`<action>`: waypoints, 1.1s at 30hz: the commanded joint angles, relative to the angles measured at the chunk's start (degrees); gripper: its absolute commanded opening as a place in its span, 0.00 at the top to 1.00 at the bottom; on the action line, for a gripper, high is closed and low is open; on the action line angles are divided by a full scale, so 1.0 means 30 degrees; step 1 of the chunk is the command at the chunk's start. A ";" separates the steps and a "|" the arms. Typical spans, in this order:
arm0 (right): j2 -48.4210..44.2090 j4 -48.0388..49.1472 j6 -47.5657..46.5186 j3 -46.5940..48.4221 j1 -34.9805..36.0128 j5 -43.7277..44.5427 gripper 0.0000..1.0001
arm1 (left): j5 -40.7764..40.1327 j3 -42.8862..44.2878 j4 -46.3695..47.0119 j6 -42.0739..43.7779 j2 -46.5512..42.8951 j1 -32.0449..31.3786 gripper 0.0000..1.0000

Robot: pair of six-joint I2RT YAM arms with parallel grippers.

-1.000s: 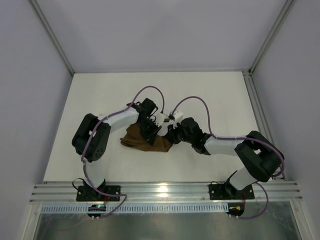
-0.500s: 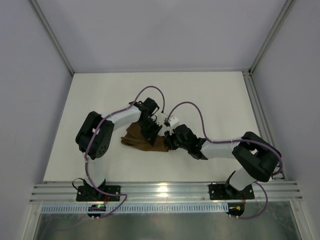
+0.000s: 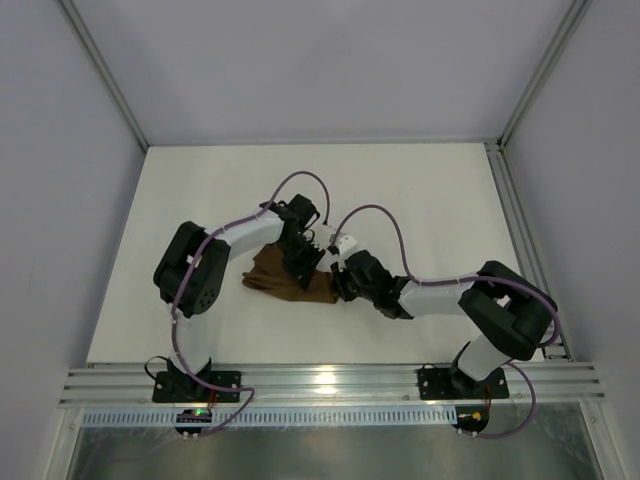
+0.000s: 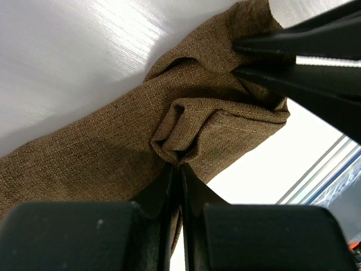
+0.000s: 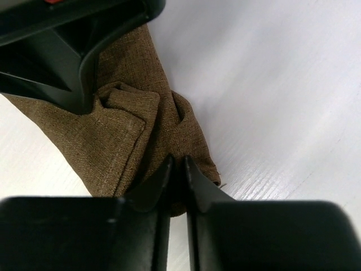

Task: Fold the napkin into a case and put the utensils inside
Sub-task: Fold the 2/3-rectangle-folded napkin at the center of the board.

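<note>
The dark brown napkin (image 3: 283, 281) lies bunched and folded over itself on the white table, its layers rumpled (image 4: 113, 152) (image 5: 113, 141). My left gripper (image 3: 306, 262) (image 4: 180, 165) reaches it from the far side, shut on a puckered fold near its right end. My right gripper (image 3: 340, 284) (image 5: 176, 161) meets the same end from the right, its jaws closed to a thin slit on the cloth's edge. Each wrist view shows the other gripper's black fingers (image 4: 304, 62) (image 5: 67, 62) close by. The utensils are out of view.
The white table (image 3: 420, 190) stretches around the napkin. Metal frame rails run along the right edge (image 3: 515, 215) and the near edge (image 3: 320, 385). The two arms' wrists nearly touch above the napkin's right end.
My right gripper has slid slightly nearer on the napkin's right end and narrowed its jaws on it. My left gripper has held its place on the fold.
</note>
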 commanded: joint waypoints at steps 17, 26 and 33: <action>-0.1360 0.0245 -0.2407 0.0663 -0.0011 0.0176 0.97 | -0.1760 0.1726 -0.0941 0.0351 0.0580 -0.0065 0.90; -0.1301 -0.0339 -0.2673 0.1189 -0.0539 -0.0206 0.70 | -0.1001 0.1992 -0.1821 0.0383 0.0758 -0.0094 0.92; -0.2941 -0.0458 -0.2264 0.0694 -0.0043 0.0935 0.67 | -0.0618 0.1524 -0.1850 -0.0234 0.0290 -0.0006 0.92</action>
